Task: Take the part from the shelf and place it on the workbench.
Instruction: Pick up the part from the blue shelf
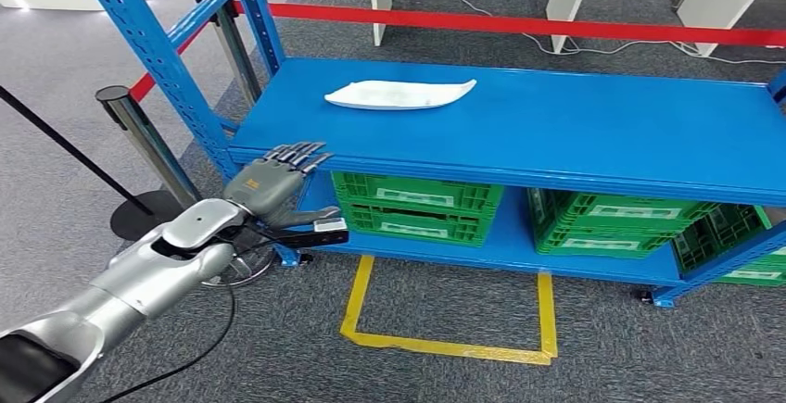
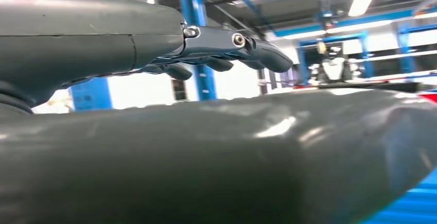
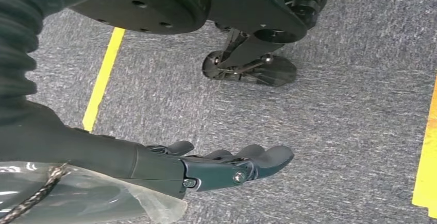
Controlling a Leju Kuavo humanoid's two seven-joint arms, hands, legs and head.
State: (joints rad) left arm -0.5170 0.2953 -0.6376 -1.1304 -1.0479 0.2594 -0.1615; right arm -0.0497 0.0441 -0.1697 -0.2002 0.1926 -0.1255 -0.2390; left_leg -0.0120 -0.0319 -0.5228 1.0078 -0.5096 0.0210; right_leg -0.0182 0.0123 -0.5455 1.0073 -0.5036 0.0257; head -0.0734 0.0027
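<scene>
A flat white part lies on the top board of the blue shelf, toward its left end. My left hand is raised at the shelf's front left corner, just below the board's edge, fingers straight and apart, holding nothing. The part lies beyond it, farther back and to the right. In the left wrist view the left hand stretches out with empty fingers. In the right wrist view my right hand hangs over grey carpet, fingers loosely extended and empty.
Green crates fill the shelf's lower level. A blue upright and a stanchion post with a red belt stand to the left. A red barrier tape runs behind. Yellow floor tape marks a square in front.
</scene>
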